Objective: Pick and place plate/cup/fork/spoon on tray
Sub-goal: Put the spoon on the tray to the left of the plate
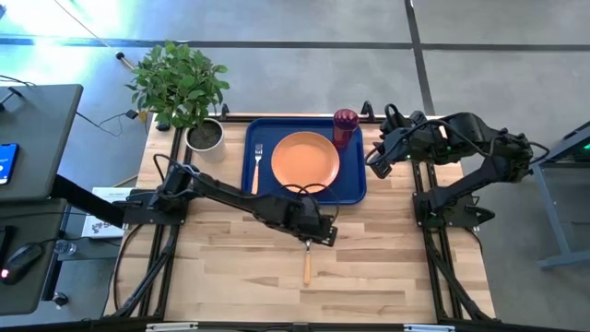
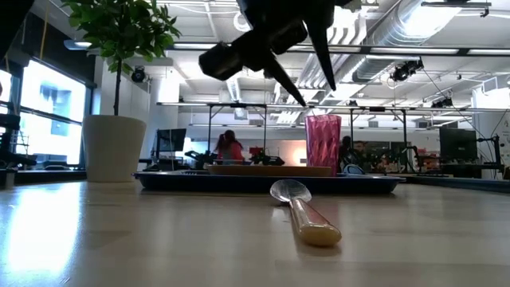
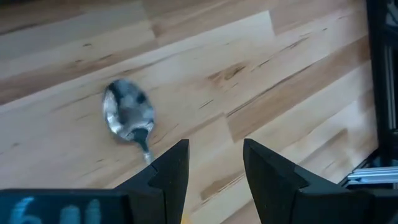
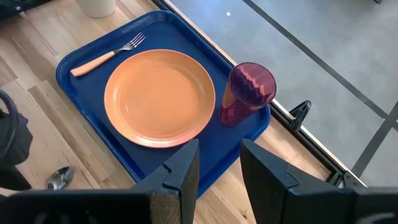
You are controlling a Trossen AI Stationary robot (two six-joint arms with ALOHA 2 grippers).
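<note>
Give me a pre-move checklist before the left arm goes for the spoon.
1. Spoon lies free on the table, off the tray: ok.
2. Left gripper open, holding nothing: ok.
3. Left gripper centred on the spoon: not ok; the bowl sits to one side of its fingers in the left wrist view.
4. Plate, fork and cup on the tray: ok.
5. Right gripper open, parked beside the tray: ok.
6. Bare tray floor left for the spoon: cannot tell.

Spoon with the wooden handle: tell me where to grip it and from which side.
Grip the silver-bowled, wooden-handled spoon by its handle, coming straight down. It lies flat on the light wooden table, bowl toward the dark-blue rectangular plastic tray, so the straight, narrow handle probably suits the open left gripper above it best.
</note>
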